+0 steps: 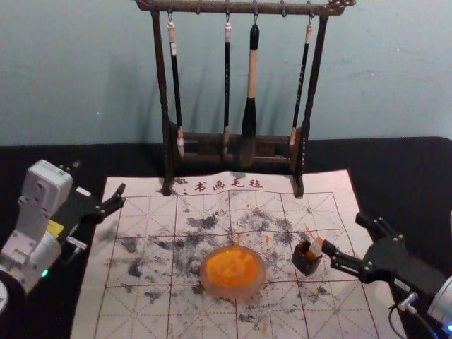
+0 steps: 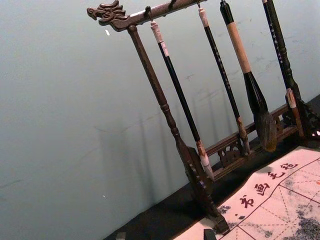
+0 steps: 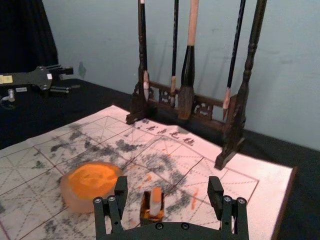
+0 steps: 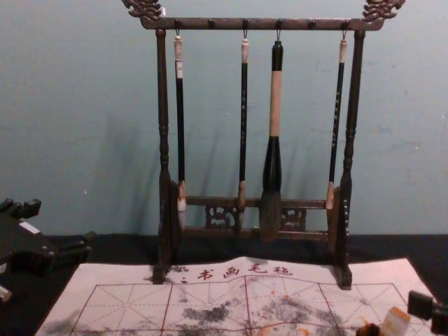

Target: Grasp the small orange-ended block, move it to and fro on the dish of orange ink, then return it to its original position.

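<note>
Right gripper [image 1: 343, 232], mat's right side: fingers spread. Left gripper [image 1: 99, 178], parked far left: fingers apart. Dark holder [image 3: 145, 216]: before the right gripper. Orange-ended block [image 3: 156, 201]: leaning in holder, between finger lines; lower end hidden; finger contact indeterminable.

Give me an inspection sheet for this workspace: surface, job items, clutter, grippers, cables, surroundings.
Surface: gridded mat on black cloth, with grey smudges and orange spots.
Job items: dish holds orange ink; orange-ended block stands in a small dark box on the dish's right.
Clutter: rack with four hanging brushes at the mat's far edge.
Grippers: right open by the block; left open near the mat's left edge.
Cables: dark cable at the right arm.
Surroundings: plain wall behind.
</note>
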